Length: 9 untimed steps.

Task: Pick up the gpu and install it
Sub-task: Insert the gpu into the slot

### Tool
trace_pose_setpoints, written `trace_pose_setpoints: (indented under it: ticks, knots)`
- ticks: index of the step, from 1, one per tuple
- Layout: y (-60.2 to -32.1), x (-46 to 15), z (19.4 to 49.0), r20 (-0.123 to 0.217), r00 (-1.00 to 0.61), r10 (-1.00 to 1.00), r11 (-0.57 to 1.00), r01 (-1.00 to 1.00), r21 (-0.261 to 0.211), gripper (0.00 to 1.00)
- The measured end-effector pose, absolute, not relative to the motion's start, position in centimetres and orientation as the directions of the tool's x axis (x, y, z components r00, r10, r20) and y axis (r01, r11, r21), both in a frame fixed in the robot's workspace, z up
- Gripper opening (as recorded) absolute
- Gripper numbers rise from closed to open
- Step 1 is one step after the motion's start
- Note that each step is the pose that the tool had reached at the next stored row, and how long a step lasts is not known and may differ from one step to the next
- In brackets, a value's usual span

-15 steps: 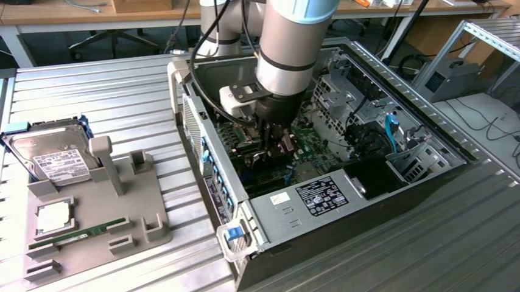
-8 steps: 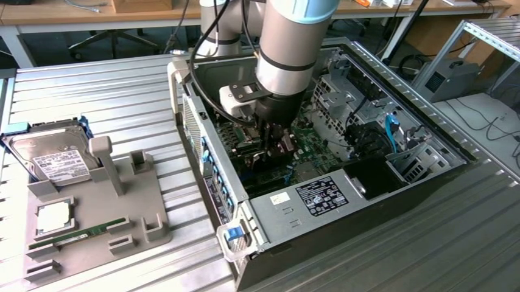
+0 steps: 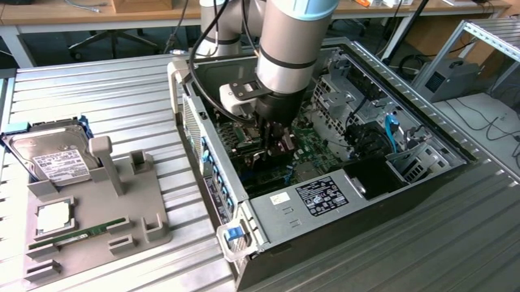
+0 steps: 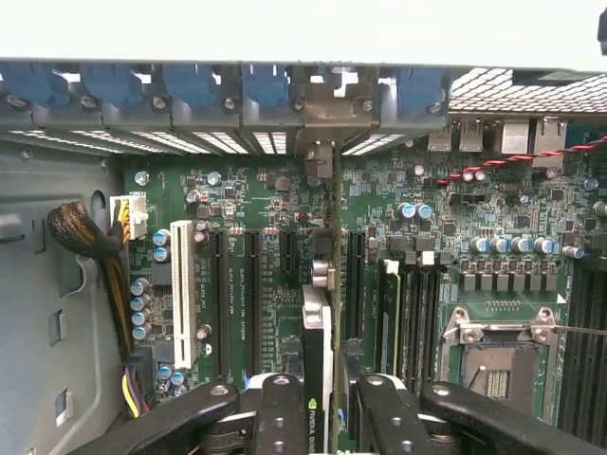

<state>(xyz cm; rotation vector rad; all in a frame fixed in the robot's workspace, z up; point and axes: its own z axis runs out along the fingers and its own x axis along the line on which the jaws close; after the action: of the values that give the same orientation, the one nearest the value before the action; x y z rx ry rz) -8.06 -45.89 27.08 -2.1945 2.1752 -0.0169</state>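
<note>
One arm reaches down into one open computer case (image 3: 341, 201) lying on its side on the ribbed metal counter (image 3: 106, 97). Its gripper (image 3: 276, 141) sits deep inside, above the motherboard (image 4: 266, 190). In the wrist view the two black fingers (image 4: 281, 417) are partly closed on the one gpu (image 4: 321, 379), gripping it edge-on from both sides; the card stands upright between them over the board's slot area, and its metal bracket (image 4: 322, 128) reaches the row of rear slot covers with blue latches (image 4: 190, 85). Whether the card is seated in a slot cannot be told. Beside the card lie three dark expansion slots and one white slot (image 4: 182, 294); on its other side stand memory slots (image 4: 413, 313) and one bare CPU socket (image 4: 498, 355). A sleeved cable bundle (image 4: 81, 232) with a white plug (image 4: 128, 216) runs close to the slots, and a red-and-black twisted wire (image 4: 522, 159) crosses near the rear ports. Inside the case the exterior view also shows one power supply with a label (image 3: 321, 196), a blue cable (image 3: 393, 131) and a drive cage (image 3: 345, 91). On the exterior view's left, well apart from the case, one grey holder tray (image 3: 97, 210) carries one hard drive (image 3: 50, 159), one CPU chip (image 3: 53, 218) and one green memory stick (image 3: 77, 234).
</note>
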Motion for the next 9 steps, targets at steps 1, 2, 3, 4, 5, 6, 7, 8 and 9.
trace_pose_setpoints:
  ticks: [1,2,3,4,5,6,7,8,9]
  knots:
    - [-45.92,-8.06,27.07,-0.029,0.009,-1.000,-0.008,-0.999,-0.044,0.26]
    - [-45.96,-8.06,27.05,-0.029,0.009,-1.000,-0.008,-0.999,-0.044,0.26]
    - [-46.01,-8.06,27.02,-0.028,0.009,-1.000,-0.008,-0.999,-0.044,0.26]
    - [-46.05,-8.06,26.99,-0.028,0.009,-1.000,-0.008,-0.999,-0.044,0.26]
    - [-46.10,-8.06,26.96,-0.028,0.009,-1.000,-0.008,-0.999,-0.044,0.26]
    - [-46.14,-8.06,26.94,-0.028,0.009,-1.000,-0.008,-0.999,-0.044,0.26]
    - [-46.16,-8.06,26.92,-0.028,0.009,-1.000,-0.008,-0.999,-0.044,0.26]
    - [-46.18,-8.06,26.90,-0.028,0.009,-1.000,-0.008,-0.999,-0.044,0.26]
    - [-46.21,-8.07,26.87,-0.028,0.009,-1.000,-0.008,-0.999,-0.044,0.26]
